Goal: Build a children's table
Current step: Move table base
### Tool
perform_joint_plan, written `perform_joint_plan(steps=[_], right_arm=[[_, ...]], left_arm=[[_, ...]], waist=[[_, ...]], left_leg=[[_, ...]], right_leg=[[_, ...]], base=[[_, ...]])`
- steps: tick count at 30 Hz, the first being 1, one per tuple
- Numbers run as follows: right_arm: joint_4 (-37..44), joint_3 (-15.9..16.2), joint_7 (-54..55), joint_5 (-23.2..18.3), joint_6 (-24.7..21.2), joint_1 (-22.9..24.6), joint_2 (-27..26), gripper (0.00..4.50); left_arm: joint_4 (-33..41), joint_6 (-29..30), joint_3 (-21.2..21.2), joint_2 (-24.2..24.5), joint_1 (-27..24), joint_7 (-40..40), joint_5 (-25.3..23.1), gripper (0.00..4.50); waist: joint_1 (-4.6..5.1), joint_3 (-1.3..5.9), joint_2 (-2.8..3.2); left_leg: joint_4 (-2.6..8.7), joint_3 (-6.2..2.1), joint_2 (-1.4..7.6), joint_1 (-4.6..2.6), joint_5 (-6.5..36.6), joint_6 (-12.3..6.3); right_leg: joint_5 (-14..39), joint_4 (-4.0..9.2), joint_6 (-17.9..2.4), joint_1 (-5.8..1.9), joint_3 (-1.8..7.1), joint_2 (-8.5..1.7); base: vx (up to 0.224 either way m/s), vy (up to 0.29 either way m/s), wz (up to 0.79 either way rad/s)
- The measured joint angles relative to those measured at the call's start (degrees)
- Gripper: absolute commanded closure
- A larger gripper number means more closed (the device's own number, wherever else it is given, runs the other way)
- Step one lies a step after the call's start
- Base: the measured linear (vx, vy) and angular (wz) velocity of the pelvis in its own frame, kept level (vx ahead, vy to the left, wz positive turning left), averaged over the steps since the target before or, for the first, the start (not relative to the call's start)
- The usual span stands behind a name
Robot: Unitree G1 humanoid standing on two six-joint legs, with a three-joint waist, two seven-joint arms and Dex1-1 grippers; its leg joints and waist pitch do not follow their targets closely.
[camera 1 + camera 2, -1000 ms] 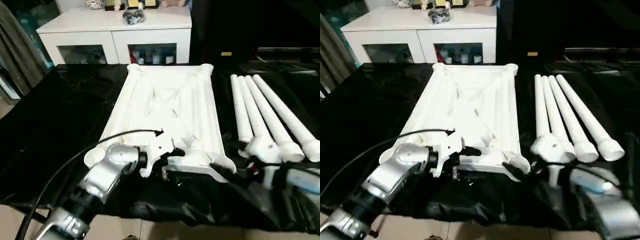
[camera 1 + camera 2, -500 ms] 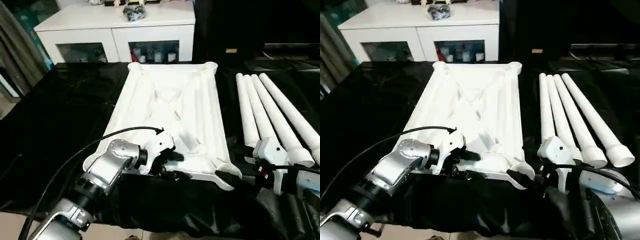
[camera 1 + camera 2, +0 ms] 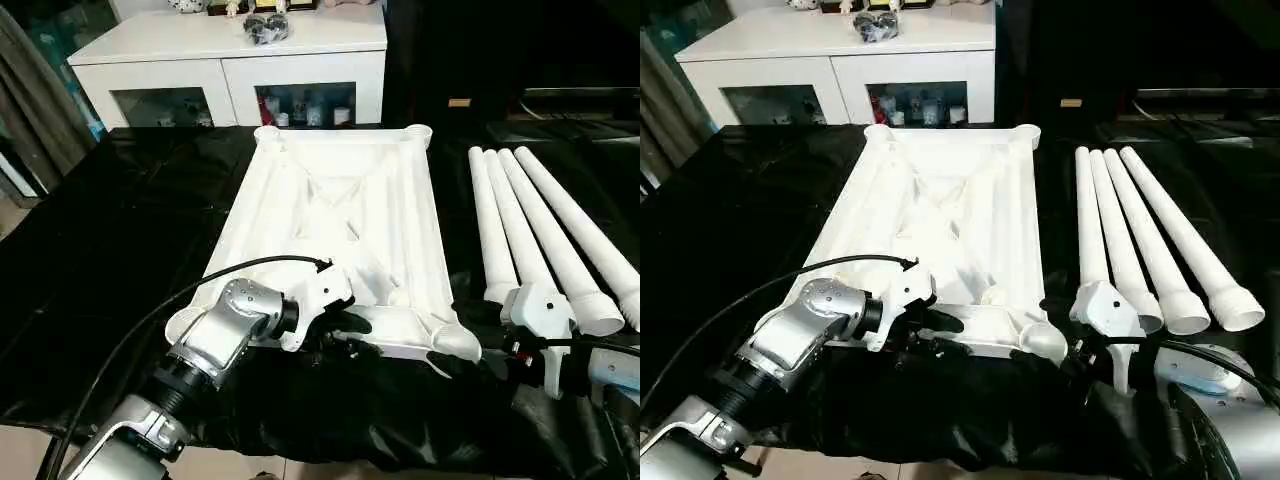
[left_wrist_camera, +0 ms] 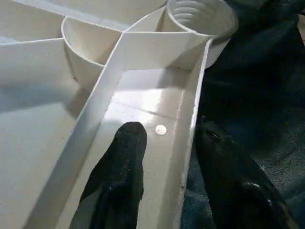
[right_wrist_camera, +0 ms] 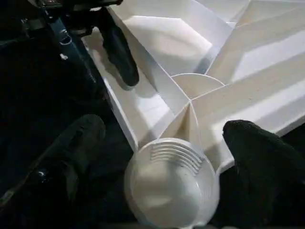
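Observation:
The white tabletop [image 3: 340, 200] lies ribbed side up on the black-covered table. My left gripper [image 4: 170, 128] is at its near edge and straddles the rim wall [image 4: 193, 119]. One finger [image 4: 121, 162] is inside the rim channel and the other finger [image 4: 224, 167] is outside it, with a gap still showing. My right gripper [image 5: 163, 128] stands open with its fingers wide on either side of the near right corner socket [image 5: 171, 181]. Several white legs [image 3: 545, 225] lie side by side to the right of the tabletop.
A white cabinet [image 3: 230, 45] with glass doors stands behind the table. Black cloth [image 3: 120, 230] covers the table and hangs crumpled over its near edge. My left arm's cable [image 3: 220, 275] arcs over the tabletop's near left corner.
My left gripper's fingers have drawn closer together across the tabletop's near rim. The right gripper stays wide beside the corner socket. The camera view has shifted slightly.

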State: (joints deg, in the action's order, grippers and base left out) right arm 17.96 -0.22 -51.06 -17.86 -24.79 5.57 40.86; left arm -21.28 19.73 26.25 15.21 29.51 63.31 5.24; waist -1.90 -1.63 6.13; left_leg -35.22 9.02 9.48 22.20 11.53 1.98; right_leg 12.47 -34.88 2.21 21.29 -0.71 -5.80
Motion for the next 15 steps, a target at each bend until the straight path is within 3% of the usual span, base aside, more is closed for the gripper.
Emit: perform_joint_plan(steps=[15], right_arm=[[0.0,0.3,-0.2,0.0,0.1,0.0,0.3,0.0]], left_arm=[[0.6,-2.5,2.4,1.2,0.4,1.3,-2.9,4.13]], waist=[[0.08,-0.16,-0.23]], left_leg=[[0.6,0.64,0.0,-0.17,0.0,0.01]], right_leg=[[0.0,0.07,0.0,0.12,-0.02,-0.36]], base=[[0.0,0.0,0.0]])
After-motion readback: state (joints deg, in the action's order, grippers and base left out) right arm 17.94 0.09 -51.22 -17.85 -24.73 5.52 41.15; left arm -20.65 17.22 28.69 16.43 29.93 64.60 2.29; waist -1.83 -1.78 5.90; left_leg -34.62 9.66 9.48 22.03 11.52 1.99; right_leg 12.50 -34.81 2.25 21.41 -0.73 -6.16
